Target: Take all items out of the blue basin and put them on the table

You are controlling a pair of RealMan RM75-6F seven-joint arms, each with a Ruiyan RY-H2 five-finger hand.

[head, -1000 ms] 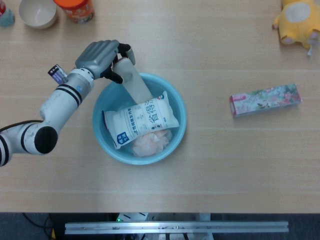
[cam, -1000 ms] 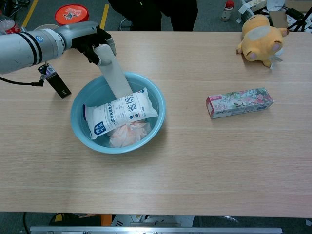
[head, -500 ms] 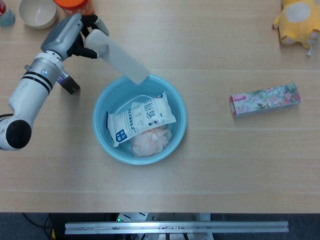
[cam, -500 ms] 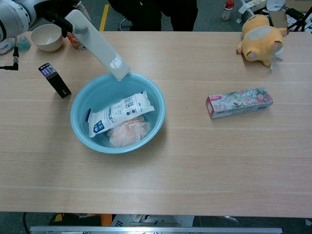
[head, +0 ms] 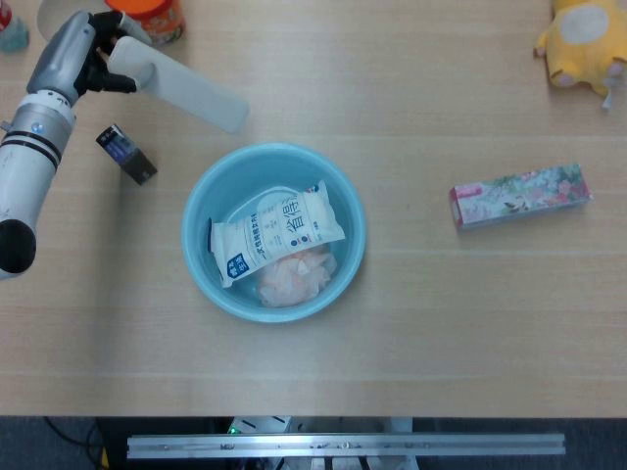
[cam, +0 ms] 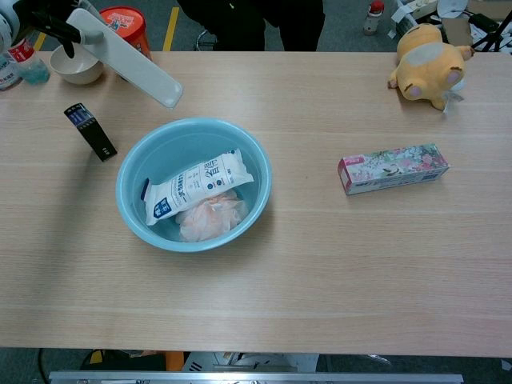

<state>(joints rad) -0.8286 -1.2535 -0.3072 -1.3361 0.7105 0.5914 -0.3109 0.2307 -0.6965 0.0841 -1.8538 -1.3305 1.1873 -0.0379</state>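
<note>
My left hand (head: 80,51) (cam: 44,20) grips one end of a long grey flat bar (head: 186,91) (cam: 132,67), held in the air over the table's far left, clear of the basin. The blue basin (head: 201,201) (cam: 180,136) sits left of centre. Inside it lie a white printed bag (head: 277,242) (cam: 196,187) and a pinkish crumpled piece (head: 290,281) (cam: 210,219) partly under the bag. My right hand shows in neither view.
A small black box (head: 127,154) (cam: 90,131) stands left of the basin. A white bowl (cam: 74,68) and an orange-lidded jar (head: 157,12) (cam: 126,21) sit at the far left. A floral box (head: 519,195) (cam: 392,168) lies at right, a yellow plush toy (head: 582,43) (cam: 428,54) far right.
My left hand has lifted the grey bar out of the basin and carried it up and to the far left. The white bag settled flatter in the basin.
</note>
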